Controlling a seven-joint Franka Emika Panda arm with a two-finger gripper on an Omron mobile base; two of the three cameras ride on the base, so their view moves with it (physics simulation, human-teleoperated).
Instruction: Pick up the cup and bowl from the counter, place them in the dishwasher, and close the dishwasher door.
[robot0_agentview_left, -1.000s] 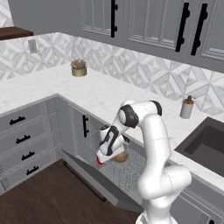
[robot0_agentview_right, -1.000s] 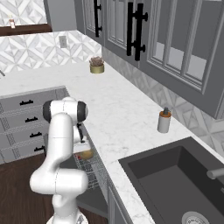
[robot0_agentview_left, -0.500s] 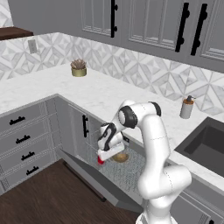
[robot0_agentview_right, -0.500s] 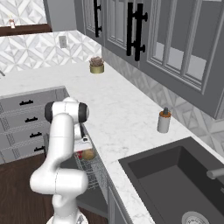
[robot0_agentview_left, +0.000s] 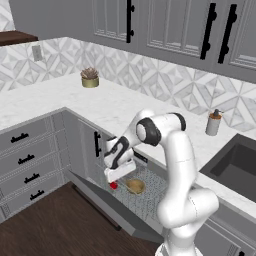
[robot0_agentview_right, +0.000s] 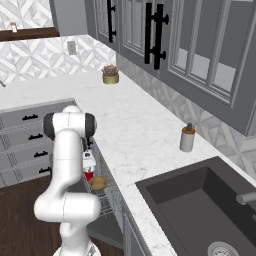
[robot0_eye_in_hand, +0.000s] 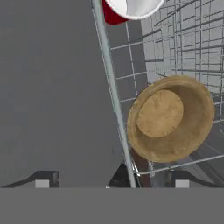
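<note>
Over the dishwasher (robot0_agentview_left: 150, 200) rack, the gripper (robot0_eye_in_hand: 111, 181) hangs with its jaws spread and nothing between them. Left to right from the left base camera, the cup (robot0_agentview_left: 114, 185) and the bowl (robot0_agentview_left: 135, 186) sit side by side in the rack. Lifting straight up should avoid knocking either before swinging the dishwasher door (robot0_agentview_left: 95, 197) shut.

The door (robot0_agentview_left: 102, 200) hangs open below the surface (robot0_agentview_left: 115, 107), giving way into the rack (robot0_agentview_left: 150, 192) from the front and above. Inside, the bowl (robot0_eye_in_hand: 170, 118) and cup (robot0_eye_in_hand: 127, 8) sit close together near the rack's front rail (robot0_eye_in_hand: 111, 94), taking up that corner; the wire floor behind them is free. The fingers (robot0_eye_in_hand: 41, 183) stand wide apart just above the rail, one over the door side, one over the rack. Above, the surface edge overhangs the rack's back. The plant (robot0_agentview_left: 90, 77) and dispenser (robot0_agentview_left: 213, 122) stand well apart on the surface
</note>
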